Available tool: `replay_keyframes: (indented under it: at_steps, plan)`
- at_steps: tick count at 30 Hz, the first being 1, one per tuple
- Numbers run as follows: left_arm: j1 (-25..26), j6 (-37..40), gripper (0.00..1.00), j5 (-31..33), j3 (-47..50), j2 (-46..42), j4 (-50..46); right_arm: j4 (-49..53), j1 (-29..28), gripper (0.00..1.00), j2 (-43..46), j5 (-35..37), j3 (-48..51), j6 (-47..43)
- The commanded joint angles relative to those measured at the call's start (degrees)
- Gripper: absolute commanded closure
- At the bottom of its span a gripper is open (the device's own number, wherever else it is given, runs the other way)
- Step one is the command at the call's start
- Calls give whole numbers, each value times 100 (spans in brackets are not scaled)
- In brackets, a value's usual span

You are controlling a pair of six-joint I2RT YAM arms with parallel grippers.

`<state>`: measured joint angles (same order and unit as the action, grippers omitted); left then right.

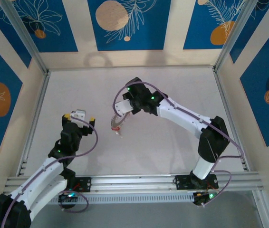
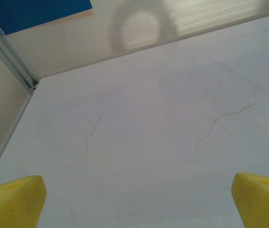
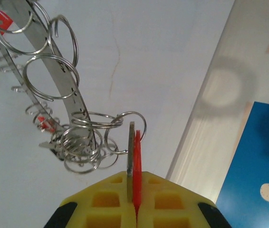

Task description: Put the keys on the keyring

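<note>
In the top view the right arm reaches from the lower right to the middle of the white table top [image 1: 172,85], and the right gripper [image 1: 118,118] hangs there with the silvery metal keyring [image 1: 116,126] dangling just below it, a speck of red at its lower end. From the right wrist camera, the right gripper [image 3: 134,176] sits at the bottom centre with its yellow fingers [image 3: 110,194] pressed together on one small key [image 3: 133,152], seen edge-on as a thin silvery blade beside a red plastic head, standing upright out of the pinch. The keyring [image 3: 61,71] runs from the upper left of that frame down toward the centre as a flat grey metal band with a row of holes, carrying many thin wire loops [image 3: 84,142] that bunch thickly at its lower end, just left of the held key. One loop lies across the key's top, but whether the key is threaded through it cannot be told. More of the small red-headed keys [image 3: 45,124] hang from the band, one at mid-left and one at the upper left corner. The left gripper [image 1: 80,118] is at the left of the top view, well apart from the keyring. In the left wrist view the left gripper [image 2: 134,209] is spread wide with nothing between its jaws, one yellow fingertip [image 2: 11,202] in each bottom corner above the bare table top [image 2: 148,142]
</note>
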<state>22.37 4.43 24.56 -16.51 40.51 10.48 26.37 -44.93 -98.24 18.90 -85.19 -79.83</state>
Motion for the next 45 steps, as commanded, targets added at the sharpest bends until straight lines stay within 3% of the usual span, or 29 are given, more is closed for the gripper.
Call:
replay_keyframes:
  at_steps: [1, 13, 28, 39, 45]
  plan:
    - [-84, -4, 1, 216, 78, 35, 226, -774, 93, 100, -188, -346, -336, -246]
    - [-122, 141, 0, 44, 109, 188, 297, -921, 343, 100, -715, -495, -520, 9]
    - [-157, 292, 0, -298, -10, 509, 362, -1198, 666, 100, -159, -573, 959, 750]
    - [-164, 364, 0, -522, -102, 853, 458, -809, 1251, 100, -853, -787, 395, 821]
    - [-180, 414, 0, -522, -106, 940, 455, -930, 1528, 100, -1056, -722, 658, 615]
